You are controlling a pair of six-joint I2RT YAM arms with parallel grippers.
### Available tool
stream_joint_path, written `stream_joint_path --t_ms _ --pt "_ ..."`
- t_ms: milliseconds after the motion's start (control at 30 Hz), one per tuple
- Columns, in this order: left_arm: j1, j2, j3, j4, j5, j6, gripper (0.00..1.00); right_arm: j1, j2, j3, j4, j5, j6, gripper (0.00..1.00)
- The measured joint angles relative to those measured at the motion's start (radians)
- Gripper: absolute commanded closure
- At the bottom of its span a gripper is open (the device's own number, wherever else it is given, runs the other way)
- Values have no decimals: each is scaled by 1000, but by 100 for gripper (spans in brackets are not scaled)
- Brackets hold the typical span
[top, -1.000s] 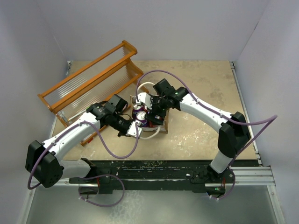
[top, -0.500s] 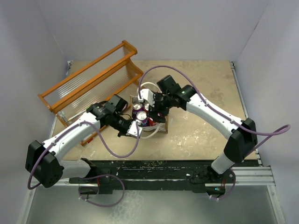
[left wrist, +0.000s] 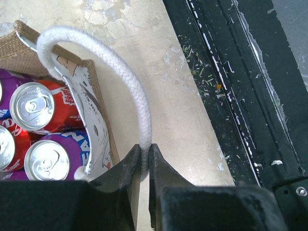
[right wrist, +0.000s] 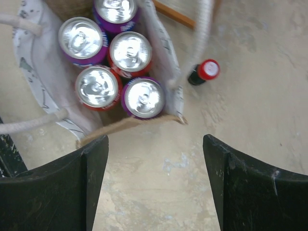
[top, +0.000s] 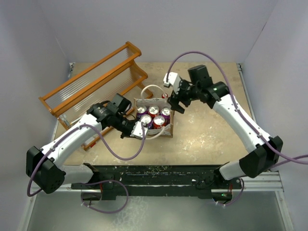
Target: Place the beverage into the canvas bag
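The canvas bag stands mid-table with several purple and red beverage cans upright inside it. My left gripper is shut on the bag's near white rope handle; the left wrist view shows the jaws pinching the rope beside the bag's wall and the cans. My right gripper is open and empty, raised beside the bag's far right corner. Its wrist view looks down on the cans and the bag's tan edge.
A small dark bottle with a red cap stands on the table just outside the bag's far wall. An orange rack with clear slats fills the back left. The table's black front rail runs close to the left gripper.
My right gripper has lifted off the bag and drawn back to the right, open and empty. The cans in the bag now show uncovered. My left gripper kept hold of the handle.
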Motion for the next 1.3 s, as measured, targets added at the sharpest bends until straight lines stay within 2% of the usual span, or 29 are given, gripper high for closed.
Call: stream_joint_path --t_ms 67,267,333,467,533,667,700,833,1000,1300 --pt "0 0 20 -16 -11 -10 77 -59 -27 0 1 -21 10 17" --pt "0 -24 58 -31 -40 -52 41 -226 -136 -32 48 -41 57 14" --pt "0 -48 59 -30 -49 -66 32 -272 -173 -61 77 -44 79 13" --pt "0 -110 59 -14 -73 -105 19 -343 -211 -119 126 -45 129 8" --pt "2 -153 58 14 -92 -143 15 -380 -221 -142 153 -42 157 1" --pt "18 -224 59 103 -168 -248 8 -463 -234 -175 201 -2 211 0" --pt "23 -232 59 127 -196 -274 2 -490 -237 -182 215 17 227 0" --pt "69 -251 50 268 -372 -404 1 -586 -238 -199 256 102 284 0" --pt "165 -255 30 428 -612 -546 1 -642 -278 -256 313 218 351 0" --pt "372 -303 -21 589 -835 -779 1 -661 -385 -323 425 369 463 0"
